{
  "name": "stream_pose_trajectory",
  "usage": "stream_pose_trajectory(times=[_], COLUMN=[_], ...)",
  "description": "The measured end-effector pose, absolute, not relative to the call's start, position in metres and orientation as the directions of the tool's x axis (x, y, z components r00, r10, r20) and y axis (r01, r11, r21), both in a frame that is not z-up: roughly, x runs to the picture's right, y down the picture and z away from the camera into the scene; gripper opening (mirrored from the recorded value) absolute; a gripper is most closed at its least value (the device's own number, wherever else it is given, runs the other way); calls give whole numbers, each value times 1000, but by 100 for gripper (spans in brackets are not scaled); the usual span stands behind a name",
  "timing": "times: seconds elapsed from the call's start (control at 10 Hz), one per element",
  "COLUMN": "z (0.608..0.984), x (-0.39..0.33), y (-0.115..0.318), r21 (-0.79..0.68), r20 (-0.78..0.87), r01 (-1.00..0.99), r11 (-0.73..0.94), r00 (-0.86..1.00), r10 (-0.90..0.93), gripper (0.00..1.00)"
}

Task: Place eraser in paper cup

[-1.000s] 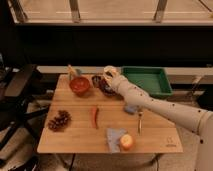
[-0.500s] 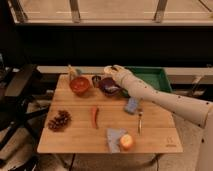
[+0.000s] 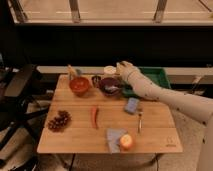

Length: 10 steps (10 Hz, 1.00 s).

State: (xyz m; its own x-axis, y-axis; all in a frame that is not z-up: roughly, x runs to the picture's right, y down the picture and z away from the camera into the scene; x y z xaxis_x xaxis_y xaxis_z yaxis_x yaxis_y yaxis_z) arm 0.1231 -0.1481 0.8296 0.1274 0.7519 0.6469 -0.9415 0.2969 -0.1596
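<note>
The paper cup (image 3: 109,70), short and cream-white, stands at the table's back edge, behind a dark bowl (image 3: 111,86). My gripper (image 3: 120,66) is at the end of the white arm that reaches in from the right. It hovers just to the right of the cup's rim, but well above it. No eraser shows clearly; anything in the gripper is hidden. A small dark cup (image 3: 96,79) stands to the left of the dark bowl.
A green tray (image 3: 152,79) sits at the back right, under the arm. On the wooden table (image 3: 75,142) are a red bowl (image 3: 79,85), a blue block (image 3: 132,105), a fork (image 3: 140,121), a red chili (image 3: 95,116), a dark cluster (image 3: 58,121) and an orange fruit (image 3: 125,142) on a napkin.
My gripper has moved a little to the right and back, off the spot over the paper cup, which now shows beside it.
</note>
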Motion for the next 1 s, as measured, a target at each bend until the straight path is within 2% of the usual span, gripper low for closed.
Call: stream_pose_trajectory(times=[1.0], z=[831], x=[133], y=[-165], r21=[-151], r20=[653], r01=[-953], r11=[262], r00=[103], r10=[750], gripper=[0])
